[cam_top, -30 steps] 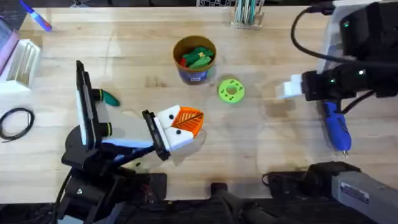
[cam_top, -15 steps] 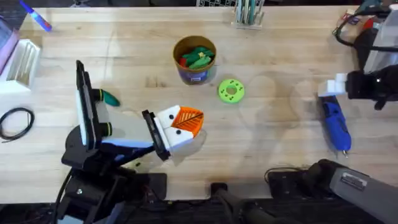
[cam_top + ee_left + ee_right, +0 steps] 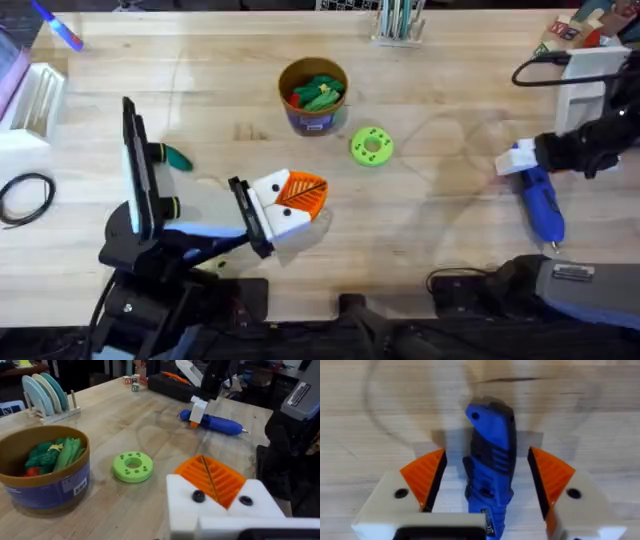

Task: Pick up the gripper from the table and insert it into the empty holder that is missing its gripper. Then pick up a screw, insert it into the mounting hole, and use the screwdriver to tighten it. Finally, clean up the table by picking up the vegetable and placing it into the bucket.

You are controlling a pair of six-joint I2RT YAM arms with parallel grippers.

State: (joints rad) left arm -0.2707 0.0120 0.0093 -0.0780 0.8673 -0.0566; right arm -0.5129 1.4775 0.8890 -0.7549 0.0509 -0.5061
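At the counter's near left corner the black stand carried the holder (image 3: 248,216), and the gripper (image 3: 288,200) with its orange ribbed finger sat against that bracket, apparently seated already. Whether the left arm's own fingers were open or closed I could not tell. The vegetable (image 3: 177,156) lay beside the stand; the bucket (image 3: 313,96) stood toward the far edge at mid-counter. Near the right edge, the right gripper (image 3: 485,477) hung over the screwdriver (image 3: 541,205), fingers spread wide, one orange pad (image 3: 425,477) on each side of the blue body, not touching it. To grasp well, it should descend centred on the thick barrel and close squarely so the tool cannot roll. A second earlier that arm was at the screwdriver's far end; by now it had shifted slightly left, over the tool's body.
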